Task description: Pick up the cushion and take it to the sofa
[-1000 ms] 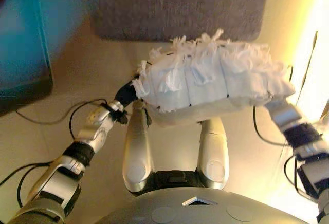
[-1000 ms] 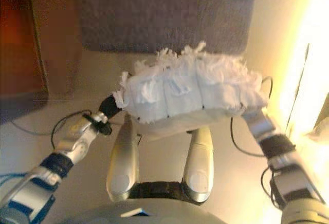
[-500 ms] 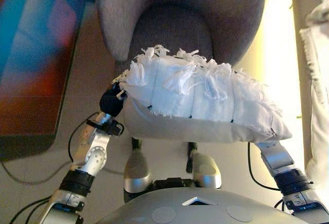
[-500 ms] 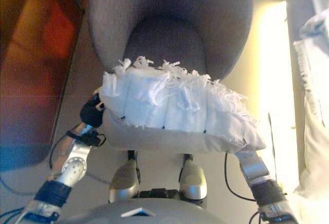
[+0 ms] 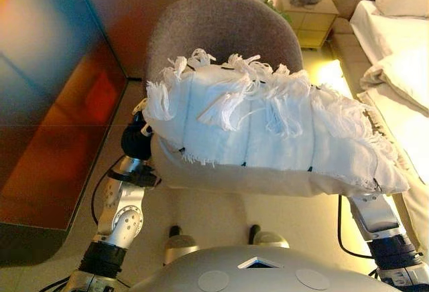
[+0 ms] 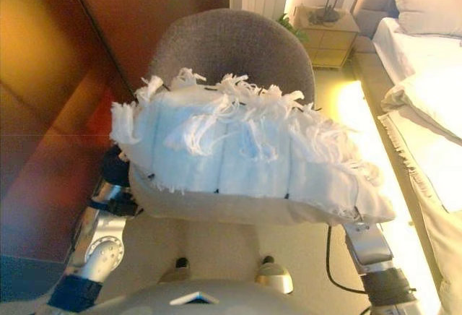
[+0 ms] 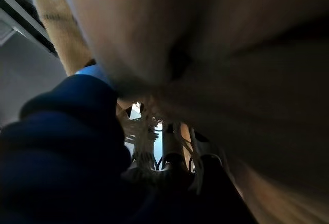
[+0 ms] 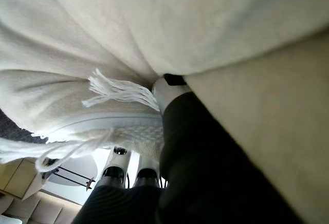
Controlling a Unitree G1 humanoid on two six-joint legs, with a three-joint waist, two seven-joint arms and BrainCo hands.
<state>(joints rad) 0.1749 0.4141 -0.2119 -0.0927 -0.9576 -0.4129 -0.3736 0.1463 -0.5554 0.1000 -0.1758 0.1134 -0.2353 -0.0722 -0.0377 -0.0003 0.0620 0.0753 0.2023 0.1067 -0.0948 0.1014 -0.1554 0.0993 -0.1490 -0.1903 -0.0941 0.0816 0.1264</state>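
Cushion (image 5: 268, 138) held up between 2 hands, left hand (image 5: 137, 141) and right hand (image 8: 177, 131) at its ends, finger state can't tell, grey chair (image 5: 221, 31) right ahead; weak side squeeze could drop it.

The cushion (image 8: 154, 23) fills most of the view, its pale cloth pressed close, with white fringe (image 8: 121, 91) hanging from a seam. The right hand (image 8: 205, 157) shows as a dark ribbed cover running up against the cloth, with one silver patch where it meets the cushion; its fingers are hidden.
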